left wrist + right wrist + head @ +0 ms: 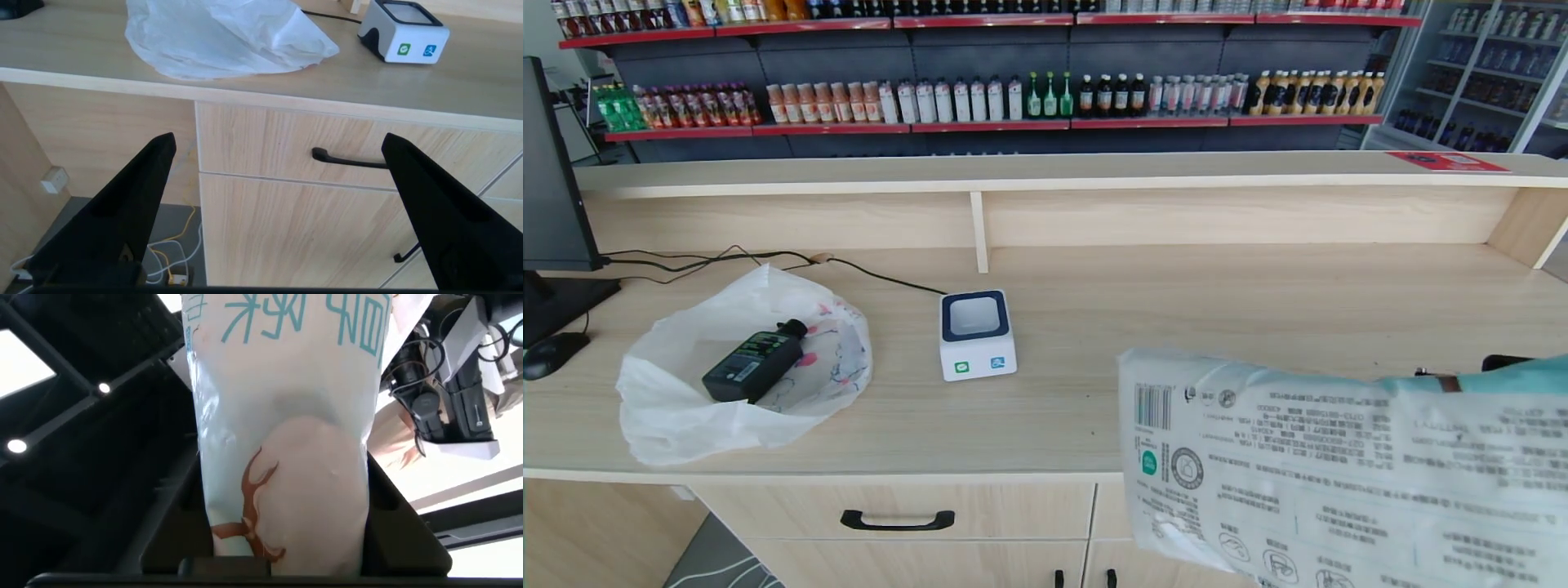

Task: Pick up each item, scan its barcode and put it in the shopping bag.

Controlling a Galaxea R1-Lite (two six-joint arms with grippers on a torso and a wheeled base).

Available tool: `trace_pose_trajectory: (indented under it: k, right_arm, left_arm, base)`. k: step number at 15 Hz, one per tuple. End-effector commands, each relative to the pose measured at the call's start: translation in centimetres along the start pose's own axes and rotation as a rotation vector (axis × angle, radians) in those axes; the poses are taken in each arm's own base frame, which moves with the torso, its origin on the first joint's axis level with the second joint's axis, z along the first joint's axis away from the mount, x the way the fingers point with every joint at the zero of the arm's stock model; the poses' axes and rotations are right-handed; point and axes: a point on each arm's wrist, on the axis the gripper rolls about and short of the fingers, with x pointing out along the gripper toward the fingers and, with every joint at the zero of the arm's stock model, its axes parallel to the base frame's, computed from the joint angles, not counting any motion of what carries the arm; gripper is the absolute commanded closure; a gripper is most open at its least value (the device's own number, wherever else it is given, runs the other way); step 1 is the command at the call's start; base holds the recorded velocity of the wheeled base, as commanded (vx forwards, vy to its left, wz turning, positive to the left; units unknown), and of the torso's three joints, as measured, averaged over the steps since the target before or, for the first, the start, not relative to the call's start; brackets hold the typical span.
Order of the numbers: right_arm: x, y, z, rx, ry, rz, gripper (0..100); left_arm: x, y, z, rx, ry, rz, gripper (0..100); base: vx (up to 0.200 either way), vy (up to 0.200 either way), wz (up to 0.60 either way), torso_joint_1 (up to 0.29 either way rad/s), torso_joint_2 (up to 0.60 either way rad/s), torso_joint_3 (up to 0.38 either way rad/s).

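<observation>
A large white and teal plastic package (1339,465) is held up at the lower right of the head view, its printed back and barcode (1152,407) facing the camera. My right gripper (282,498) is shut on this package (282,392), one finger on each side. The white scanner (976,333) with a dark-framed window sits mid-counter. Left of it lies the white shopping bag (678,408) with a dark bottle-like item (754,362) in it. My left gripper (278,147) is open and holds nothing, below the counter edge before the drawers, with the bag (221,37) and scanner (404,33) beyond.
A monitor (547,163) and a mouse (551,354) stand at the counter's far left, with cables (727,260) running to the scanner. A raised ledge (1045,175) backs the counter (1217,310). Drawers with a black handle (897,520) lie below. Bottle shelves (980,98) fill the background.
</observation>
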Motion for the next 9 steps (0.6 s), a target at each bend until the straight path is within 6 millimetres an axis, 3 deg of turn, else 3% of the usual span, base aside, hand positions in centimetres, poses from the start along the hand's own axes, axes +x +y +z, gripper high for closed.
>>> trace_pose_trajectory:
  k: [1, 4, 9]
  right_arm:
    - [-0.6, 0.0, -0.7, -0.014, 0.004, 0.02, 100]
    - [-1.8, 0.0, -2.4, 0.006, 0.03, 0.066, 100]
    - [-3.1, -0.7, -3.1, 0.016, 0.0, 0.103, 100]
  left_arm:
    - [0.0, 0.0, 0.0, 0.0, 0.0, 0.0, 0]
    - [0.0, 0.0, 0.0, 0.0, 0.0, 0.0, 0]
    - [0.0, 0.0, 0.0, 0.0, 0.0, 0.0, 0]
  base:
    - [0.0, 0.0, 0.0, 0.0, 0.0, 0.0]
    - [0.0, 0.0, 0.0, 0.0, 0.0, 0.0]
    - [0.0, 0.0, 0.0, 0.0, 0.0, 0.0]
